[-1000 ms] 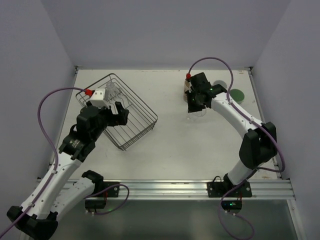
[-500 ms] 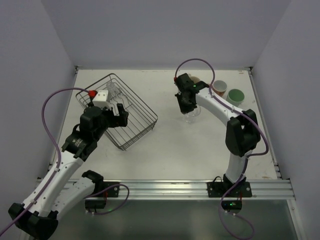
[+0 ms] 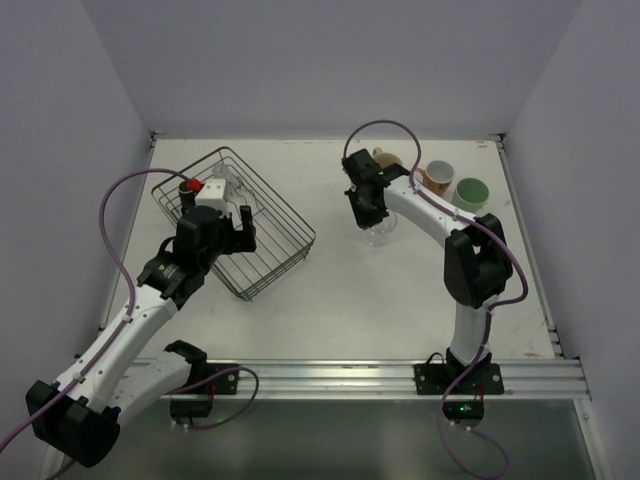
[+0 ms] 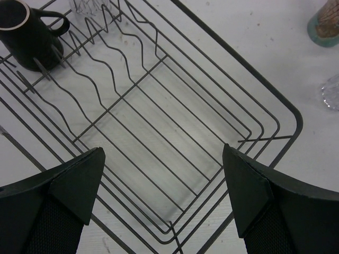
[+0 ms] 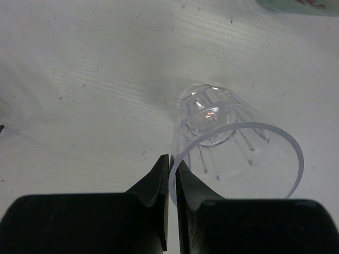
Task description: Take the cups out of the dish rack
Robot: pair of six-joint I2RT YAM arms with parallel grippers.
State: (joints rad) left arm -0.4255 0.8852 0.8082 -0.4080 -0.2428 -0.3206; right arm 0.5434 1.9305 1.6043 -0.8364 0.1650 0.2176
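Right pincer is closed narrow on the near rim of a clear glass, one finger inside the wall and one outside. The glass is upright, mouth up, with its ribbed base low over the white table; I cannot tell whether the base touches. In the top view this glass sits below the right pincer, well apart from the dish rack.

Just beyond the held glass, along the far edge of the table, three cups stand in a loose row. The patterned mug is nearest the pincer, then the salmon-pink mug, then the pale green cup.

The dish rack lies on the left half of the table, turned at an angle. A dark mug stands upright in one corner of it among the wire ridges, and a second glass is just beside it near the far rim. The rest of the rack floor is bare wire.

Left pincer hovers over the near part of the rack, spread wide and gripping nothing, touching neither wire nor cup.
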